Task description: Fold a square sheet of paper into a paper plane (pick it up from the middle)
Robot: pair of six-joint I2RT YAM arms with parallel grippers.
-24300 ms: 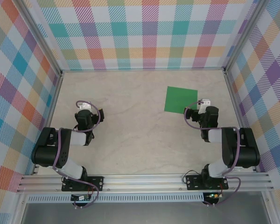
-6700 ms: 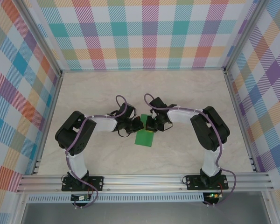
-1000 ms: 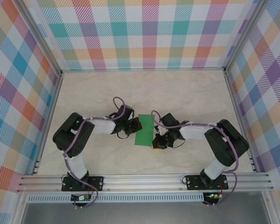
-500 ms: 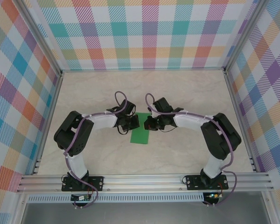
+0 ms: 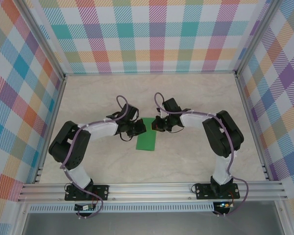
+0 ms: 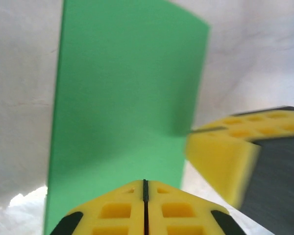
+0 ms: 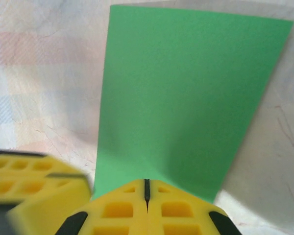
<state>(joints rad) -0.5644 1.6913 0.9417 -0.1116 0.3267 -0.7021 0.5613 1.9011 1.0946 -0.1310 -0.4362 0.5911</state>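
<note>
The square sheet of paper [image 5: 147, 139] is bright green and lies flat on the table as a narrow folded rectangle, not a paper plane shape. My left gripper [image 5: 141, 128] is shut, its tips at the left of the sheet's far end. My right gripper [image 5: 155, 125] is shut too, at the right of that same end. In the left wrist view the closed tips [image 6: 145, 182] sit over the paper [image 6: 122, 98], with a right fingertip [image 6: 225, 152] beside them. In the right wrist view the closed tips [image 7: 146, 181] overlap the paper [image 7: 186, 93]. Neither pair of jaws has paper between them.
The pale marbled table [image 5: 196, 98] is bounded by checked walls [image 5: 152, 39] at the back and both sides. Both arms reach inward from the near rail [image 5: 152, 188] and nearly meet over the sheet's far end.
My right gripper has swung from the sheet's near right side to its far end. The left gripper has shifted slightly, and the sheet's near end has slid a little left.
</note>
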